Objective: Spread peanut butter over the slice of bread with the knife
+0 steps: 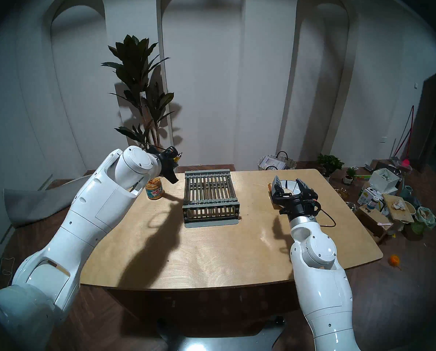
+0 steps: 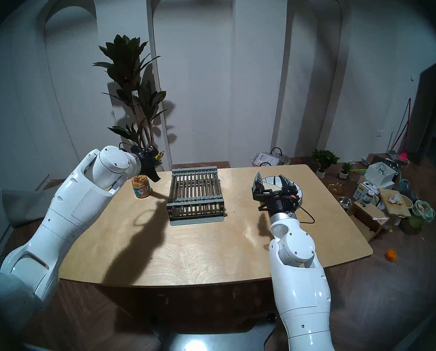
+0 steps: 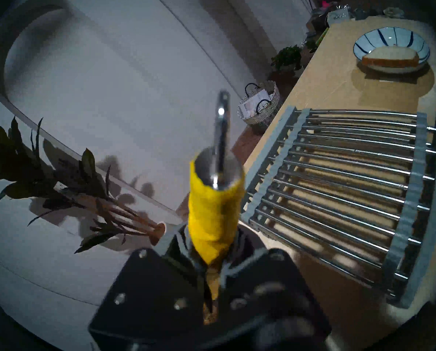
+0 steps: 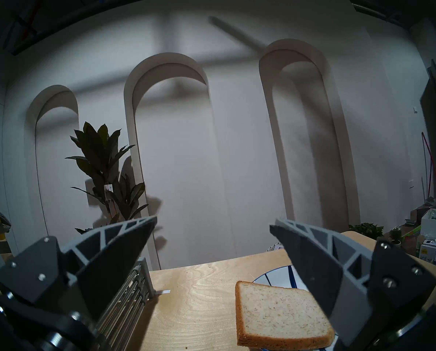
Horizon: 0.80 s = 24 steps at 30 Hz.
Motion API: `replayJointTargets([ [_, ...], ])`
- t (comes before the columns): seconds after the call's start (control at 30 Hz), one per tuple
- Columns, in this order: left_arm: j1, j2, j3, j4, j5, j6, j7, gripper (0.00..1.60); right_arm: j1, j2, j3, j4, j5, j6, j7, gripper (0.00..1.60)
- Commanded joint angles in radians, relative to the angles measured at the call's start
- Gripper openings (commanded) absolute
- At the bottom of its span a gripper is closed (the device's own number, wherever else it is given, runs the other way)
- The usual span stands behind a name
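Above the far left corner of the worktop [image 1: 212, 254], the left end effector [image 1: 173, 178] is clamped on the knife [image 3: 215, 211] by its yellow handle, with the metal loop end projecting away from the fingers; the blade is hidden behind the fingers. The jar of peanut butter [image 1: 154, 189] stands open on the worktop directly below this end effector, apart from it. Toward the right side, the right end effector [image 1: 289, 184] hovers with its fingers spread wide and empty, well above the slice of bread [image 4: 280, 320], which lies on the left part of the white blue-striped plate [image 3: 389, 39]. A grey slatted rack [image 1: 209, 198] occupies the worktop centre, between jar and plate. The worktop is pale plywood with rounded corners. Behind it stands a white wall with three arched niches, a tall potted plant [image 1: 138, 94], a woven basket [image 1: 276, 163], and assorted clutter on the wooden floor at right.
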Motion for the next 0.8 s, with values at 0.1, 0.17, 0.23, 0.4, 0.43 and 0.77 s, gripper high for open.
replayJointTargets([
  [0.1,0.005,0.021,-0.014,-0.104,0.027,0.016,0.045,0.0,0.002,0.005,0.011,-0.028,0.013,-0.008,0.012,1.6],
  [0.17,0.017,0.028,-0.017,-0.13,0.031,0.021,0.054,0.0,0.002,0.006,0.013,-0.028,0.016,-0.008,0.015,1.6],
  [0.23,0.028,0.032,-0.02,-0.153,0.038,0.025,0.069,0.0,0.002,0.006,0.015,-0.028,0.018,-0.008,0.019,1.6],
  [0.4,0.049,0.037,-0.035,-0.203,0.038,0.027,0.088,0.0,0.001,0.008,0.019,-0.028,0.024,-0.008,0.028,1.6],
  [0.43,0.053,0.037,-0.039,-0.213,0.036,0.026,0.091,0.0,0.001,0.008,0.02,-0.028,0.025,-0.008,0.029,1.6],
  [0.77,0.139,0.04,-0.077,-0.335,0.009,-0.03,0.132,0.0,-0.002,0.011,0.032,-0.028,0.036,-0.016,0.043,1.6],
])
